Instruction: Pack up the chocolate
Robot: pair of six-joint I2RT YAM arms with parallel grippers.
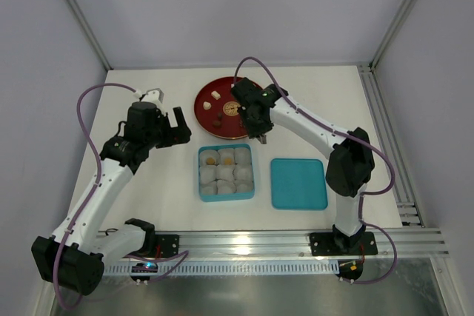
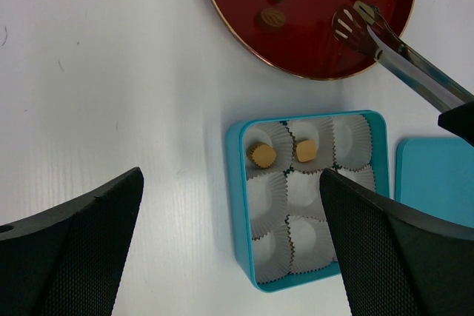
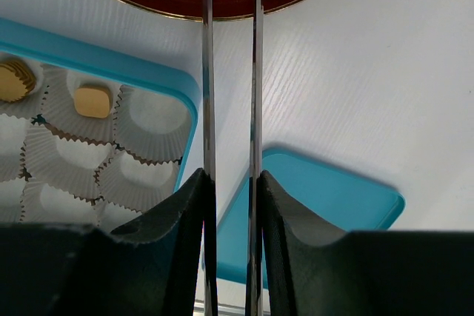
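Two chocolates (image 2: 261, 155) boxed; tongs (image 2: 404, 64) tips visible left wrist, cropped right wrist.

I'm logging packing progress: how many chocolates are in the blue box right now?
2. One tan chocolate sits in the box's left corner nearest the red plate; a second tan chocolate is right beside it, mid-row. Other paper cups look empty.
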